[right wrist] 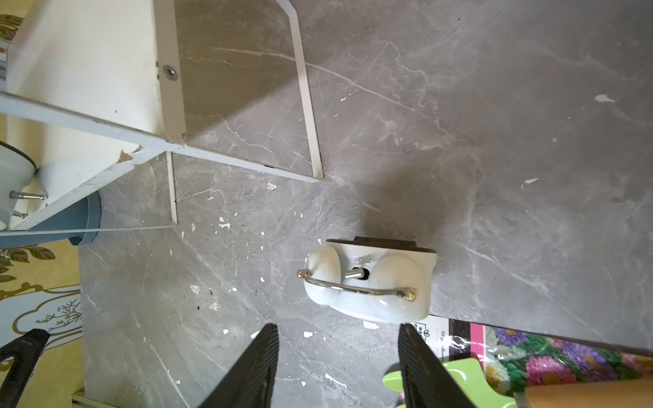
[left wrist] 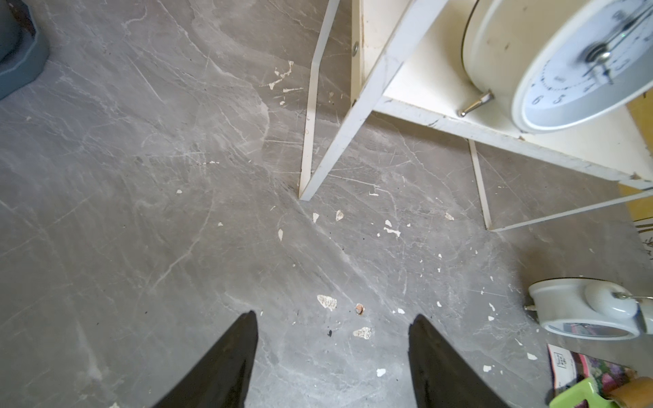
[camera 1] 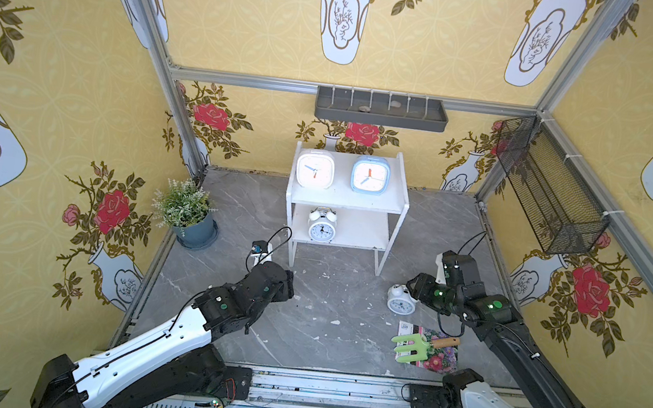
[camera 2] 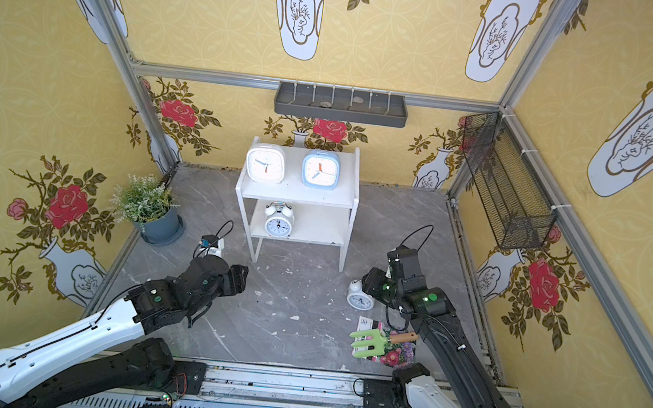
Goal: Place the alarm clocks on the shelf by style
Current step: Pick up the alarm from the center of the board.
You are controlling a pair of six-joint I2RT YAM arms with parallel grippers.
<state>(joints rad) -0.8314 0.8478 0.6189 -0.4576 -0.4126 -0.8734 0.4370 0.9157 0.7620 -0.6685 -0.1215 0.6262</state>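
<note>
Facing the shelf (camera 1: pixel 348 202) at frame centre; holding left gripper (camera 1: pixel 290 284), lower left, and right gripper (camera 1: pixel 410 285), lower right, spread and empty, right one just short of the twin-bell clock (camera 1: pixel 399 300); risking slipping off its rounded bells.

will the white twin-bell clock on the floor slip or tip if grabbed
The round white twin-bell alarm clock on the grey floor looks glossy and domed, so jaws could slip off its bells. It seems to stand upright on small feet, so a sideways push would probably tip it.
</note>
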